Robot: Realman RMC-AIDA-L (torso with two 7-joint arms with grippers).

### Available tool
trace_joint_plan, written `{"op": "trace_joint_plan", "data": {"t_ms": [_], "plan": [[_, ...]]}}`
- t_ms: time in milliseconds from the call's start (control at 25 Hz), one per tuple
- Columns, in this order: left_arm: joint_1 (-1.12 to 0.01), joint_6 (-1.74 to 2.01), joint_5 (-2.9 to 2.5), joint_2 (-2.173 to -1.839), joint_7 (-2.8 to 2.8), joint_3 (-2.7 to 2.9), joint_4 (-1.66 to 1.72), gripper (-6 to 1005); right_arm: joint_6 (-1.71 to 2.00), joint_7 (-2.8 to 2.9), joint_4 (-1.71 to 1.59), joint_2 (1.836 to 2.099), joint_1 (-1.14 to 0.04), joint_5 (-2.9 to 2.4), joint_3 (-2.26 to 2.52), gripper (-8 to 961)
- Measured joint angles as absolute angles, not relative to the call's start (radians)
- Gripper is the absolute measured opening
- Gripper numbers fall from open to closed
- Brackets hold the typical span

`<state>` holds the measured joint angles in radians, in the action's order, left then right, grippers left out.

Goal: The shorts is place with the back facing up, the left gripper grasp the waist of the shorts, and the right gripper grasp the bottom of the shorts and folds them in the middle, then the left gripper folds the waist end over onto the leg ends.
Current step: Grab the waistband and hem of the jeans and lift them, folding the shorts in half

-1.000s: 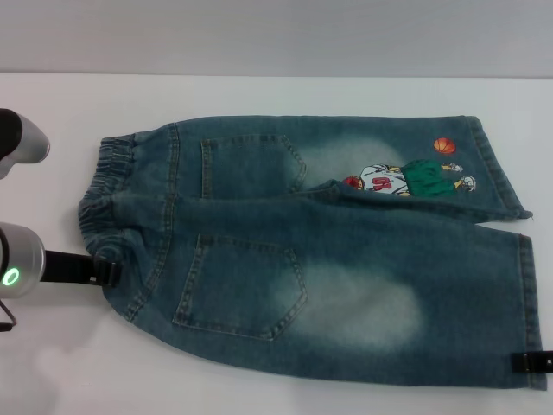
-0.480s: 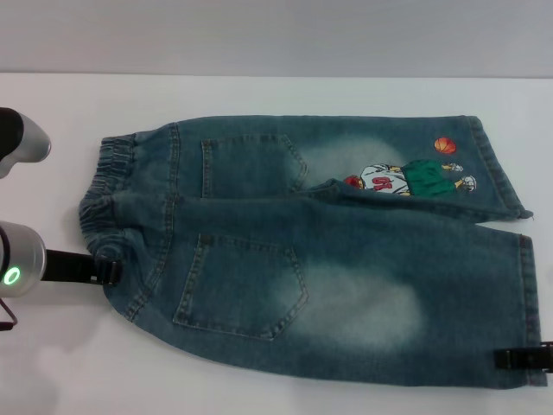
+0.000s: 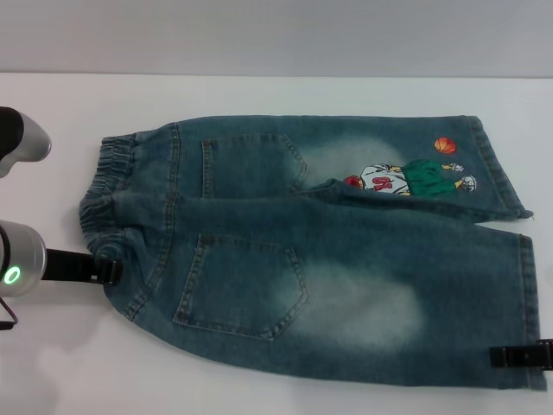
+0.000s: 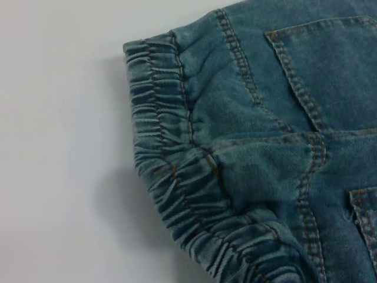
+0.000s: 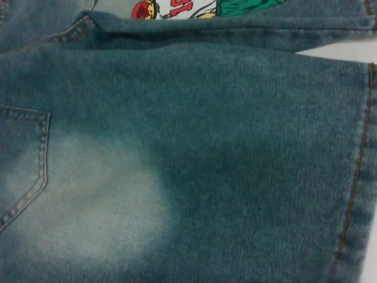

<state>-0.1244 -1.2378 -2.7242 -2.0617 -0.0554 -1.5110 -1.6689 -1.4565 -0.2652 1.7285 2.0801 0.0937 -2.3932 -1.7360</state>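
Note:
The blue denim shorts [image 3: 302, 251] lie flat on the white table, back pockets up, with the elastic waist [image 3: 104, 181] to the left and the leg hems to the right. My left gripper [image 3: 108, 271] sits at the near corner of the waist, touching the gathered band. The left wrist view shows that waistband [image 4: 171, 177] close up. My right gripper [image 3: 505, 356] lies over the near leg's hem at the bottom right corner. The right wrist view looks down on that leg and its hem [image 5: 353, 177]. Neither wrist view shows its own gripper.
A cartoon basketball print [image 3: 406, 177] marks the far leg near its hem. The white table [image 3: 259, 95] extends beyond the shorts toward a grey wall. A grey part of my left arm [image 3: 22, 143] rests at the left edge.
My right gripper has slid leftward, farther in over the near leg's hem. The left gripper and the shorts have barely moved.

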Motion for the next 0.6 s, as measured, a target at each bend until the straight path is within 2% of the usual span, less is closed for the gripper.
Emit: {"op": "trace_joint_plan", "data": {"t_ms": [600], "plan": [[-0.124, -1.238, -2.724, -2.062, -0.055, -1.511, -1.669, 196, -1.482, -0.256, 1.730, 2.074, 0.093, -2.415, -1.739, 706]]}}
